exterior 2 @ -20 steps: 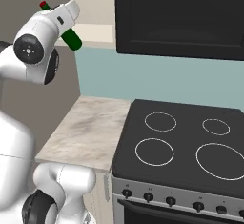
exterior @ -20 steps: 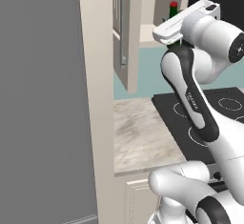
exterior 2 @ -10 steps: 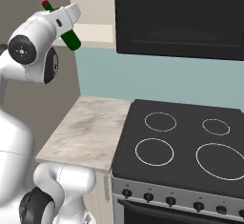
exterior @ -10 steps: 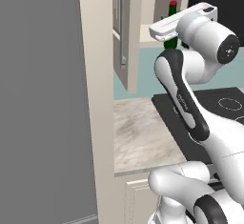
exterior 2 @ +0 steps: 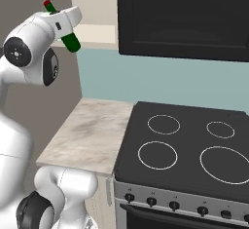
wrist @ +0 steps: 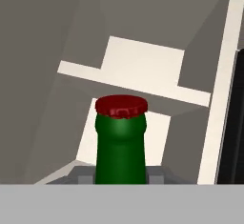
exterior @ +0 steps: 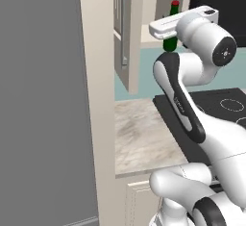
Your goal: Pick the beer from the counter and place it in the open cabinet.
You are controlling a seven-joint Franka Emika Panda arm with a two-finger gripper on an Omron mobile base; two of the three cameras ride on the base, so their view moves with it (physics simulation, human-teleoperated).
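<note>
- The beer (exterior: 171,27) is up in the air, gripped by the tool (exterior: 169,31), well above the bench (exterior: 139,136).
- In the left base view its red cap and green neck stick up above the white hand; the green body shows just below the hand.
- In the right base view the beer (exterior 2: 65,31) is tilted, cap toward upper left, base toward lower right, crossing the hand.
- The hand view looks along the beer (wrist: 120,142): the red cap and green neck rise from the tool (wrist: 119,174), whose jaws are closed on the bottle.
- Beyond the cap in the hand view lies the cabinet (wrist: 143,70), with pale shelf edges and grey inner walls.
- In the left base view the cabinet (exterior: 126,32) has its door swung open with a silver bar handle; the beer is just right of that door, near the shelf level.
- The bench (exterior 2: 87,135) is beige marbled stone, touching the stovetop (exterior 2: 185,147) on its right.
- A microwave (exterior 2: 182,16) hangs above the stovetop.
- A tall grey fridge (exterior: 41,105) stands left of the bench.
</note>
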